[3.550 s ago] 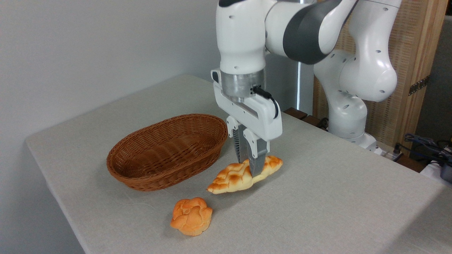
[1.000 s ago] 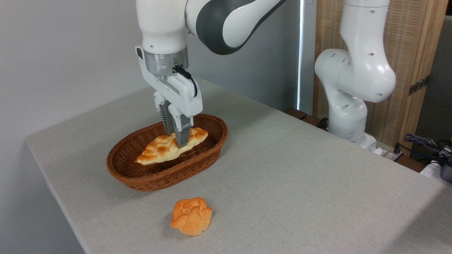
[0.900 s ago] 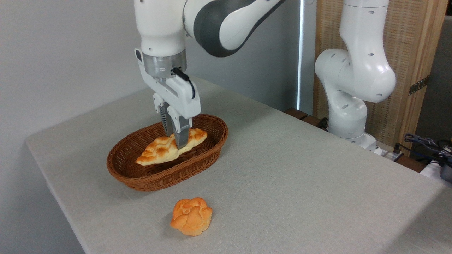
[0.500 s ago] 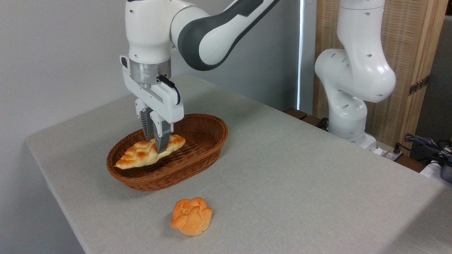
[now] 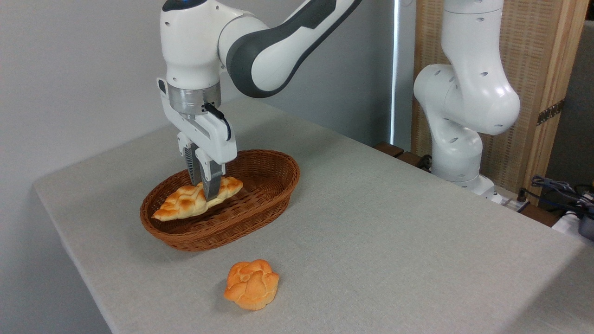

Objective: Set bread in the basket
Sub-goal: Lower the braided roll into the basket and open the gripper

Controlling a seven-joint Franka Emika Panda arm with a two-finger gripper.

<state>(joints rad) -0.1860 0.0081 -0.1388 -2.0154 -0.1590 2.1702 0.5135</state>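
Note:
The bread [image 5: 185,204], a long braided loaf with browned patches, hangs tilted over the left half of the basket [image 5: 269,185], its pointed left end down near the rim. My gripper [image 5: 207,191] points straight down and is shut on the loaf just right of its middle. The oval reddish-brown wicker basket stands on the table's left part. Whether the loaf touches the basket floor I cannot tell.
A small round orange knotted bun [image 5: 252,283] lies on the grey tablecloth [image 5: 394,241] in front of the basket. The arm's white base [image 5: 457,153] rises at the back right. The table's left edge is close to the basket.
Since 3.5 s ago the gripper has carried the loaf left over the basket. In the last half second it has barely moved.

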